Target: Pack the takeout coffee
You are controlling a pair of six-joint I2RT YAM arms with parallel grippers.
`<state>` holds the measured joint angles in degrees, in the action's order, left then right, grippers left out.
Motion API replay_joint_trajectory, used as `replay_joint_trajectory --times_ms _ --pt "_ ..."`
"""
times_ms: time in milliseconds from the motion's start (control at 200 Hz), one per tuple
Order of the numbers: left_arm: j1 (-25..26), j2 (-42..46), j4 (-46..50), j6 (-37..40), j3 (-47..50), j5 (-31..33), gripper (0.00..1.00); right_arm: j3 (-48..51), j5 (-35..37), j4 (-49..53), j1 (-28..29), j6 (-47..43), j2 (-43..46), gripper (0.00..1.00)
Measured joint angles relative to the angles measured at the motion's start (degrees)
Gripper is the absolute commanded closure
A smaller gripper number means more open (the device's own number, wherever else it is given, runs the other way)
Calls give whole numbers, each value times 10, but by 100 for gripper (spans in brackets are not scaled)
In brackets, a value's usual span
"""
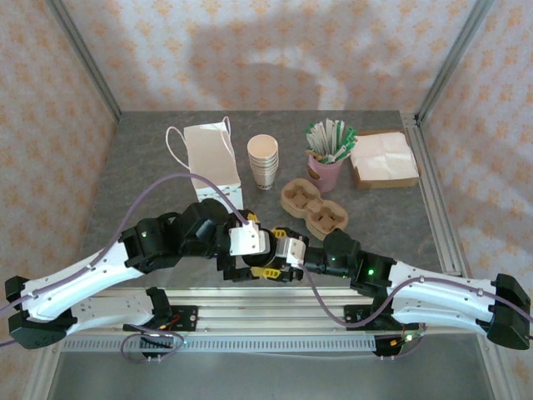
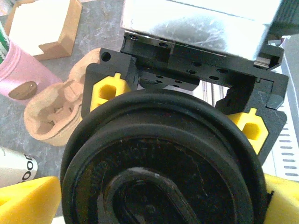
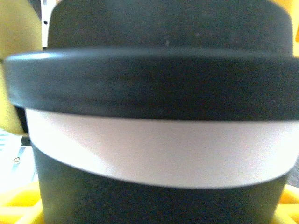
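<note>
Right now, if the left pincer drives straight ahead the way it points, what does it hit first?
The left pincer would meet the black lid of the takeout coffee, sitting between its open fingertips. Behind stands the right pincer, which seems to grip the cup; depth is hard to judge.

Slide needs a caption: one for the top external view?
Both arms' jaws flank the lidded takeout coffee; paper bag lies flat behind.
</note>
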<state>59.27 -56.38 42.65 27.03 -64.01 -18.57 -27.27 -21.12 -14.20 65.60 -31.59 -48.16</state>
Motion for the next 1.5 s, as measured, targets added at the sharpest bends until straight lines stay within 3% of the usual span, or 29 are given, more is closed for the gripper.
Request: replay_joint_trajectory --times_ms 260,606,776,836,1036,1311,1496 --pt "0 -21 0 -2 0 -5 0 -6 -6 -1 0 0 0 25" --pt "0 -22 -5 -8 0 -5 14 -9 4 -2 0 10 -10 19" --pt "0 -22 -14 -15 0 -3 15 -9 23 3 1 25 -23 11" --pt "0 -22 -15 -15 1 -1 15 -9 29 5 2 29 -24 0" --pt "0 -28 -17 -17 9 28 15 2 74 -12 3 54 -16 1" --pt "0 -77 -10 -23 9 81 15 94 139 -28 3 139 106 1" --pt "0 -125 -5 -32 9 101 14 119 212 -22 3 294 165 1"
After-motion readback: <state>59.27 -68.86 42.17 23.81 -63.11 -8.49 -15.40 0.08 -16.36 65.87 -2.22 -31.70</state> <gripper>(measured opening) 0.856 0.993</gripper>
